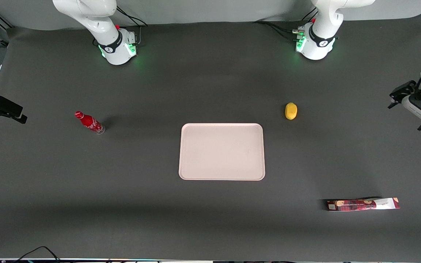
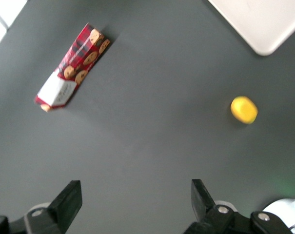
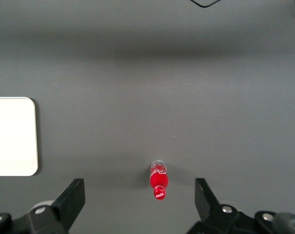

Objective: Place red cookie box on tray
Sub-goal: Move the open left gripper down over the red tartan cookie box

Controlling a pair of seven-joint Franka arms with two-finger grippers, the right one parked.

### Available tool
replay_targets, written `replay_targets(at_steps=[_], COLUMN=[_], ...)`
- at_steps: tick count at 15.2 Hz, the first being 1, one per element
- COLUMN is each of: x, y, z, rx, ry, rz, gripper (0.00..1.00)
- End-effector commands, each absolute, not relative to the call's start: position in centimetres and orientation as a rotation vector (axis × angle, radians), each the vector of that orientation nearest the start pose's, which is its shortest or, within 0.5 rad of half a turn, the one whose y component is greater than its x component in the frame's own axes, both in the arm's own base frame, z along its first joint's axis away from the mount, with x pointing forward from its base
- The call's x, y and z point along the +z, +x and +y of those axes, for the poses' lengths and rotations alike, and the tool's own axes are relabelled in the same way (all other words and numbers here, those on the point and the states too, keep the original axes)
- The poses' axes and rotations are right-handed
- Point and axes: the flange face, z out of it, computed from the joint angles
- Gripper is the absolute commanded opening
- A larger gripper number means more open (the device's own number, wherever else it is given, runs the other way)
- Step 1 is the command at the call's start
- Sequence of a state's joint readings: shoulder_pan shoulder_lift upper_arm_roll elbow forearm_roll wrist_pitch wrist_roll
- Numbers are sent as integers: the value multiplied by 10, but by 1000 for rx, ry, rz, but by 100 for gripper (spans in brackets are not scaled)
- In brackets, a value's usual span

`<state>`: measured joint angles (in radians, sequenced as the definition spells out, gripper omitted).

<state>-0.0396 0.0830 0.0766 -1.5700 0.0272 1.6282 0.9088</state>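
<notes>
The red cookie box lies flat on the dark table toward the working arm's end, nearer to the front camera than the tray, its white end turned away from the tray. The pale pink tray lies mid-table with nothing on it. My gripper hangs open above the table at the working arm's end, well apart from the box and farther from the front camera than it. Nothing is between its fingers.
A yellow lemon-like object sits on the table beside the tray's corner, farther from the front camera than the box. A small red bottle stands toward the parked arm's end.
</notes>
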Motion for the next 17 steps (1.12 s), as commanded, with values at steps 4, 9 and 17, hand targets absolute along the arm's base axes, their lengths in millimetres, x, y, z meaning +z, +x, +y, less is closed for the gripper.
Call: replay_targets(at_steps=[4, 9, 17], x=[558, 496, 379], y=[643, 679, 750], z=[46, 58, 60], rx=[1, -25, -109], ry=[-2498, -2399, -2306], rz=[1787, 1885, 1974], gripper=[100, 100, 100])
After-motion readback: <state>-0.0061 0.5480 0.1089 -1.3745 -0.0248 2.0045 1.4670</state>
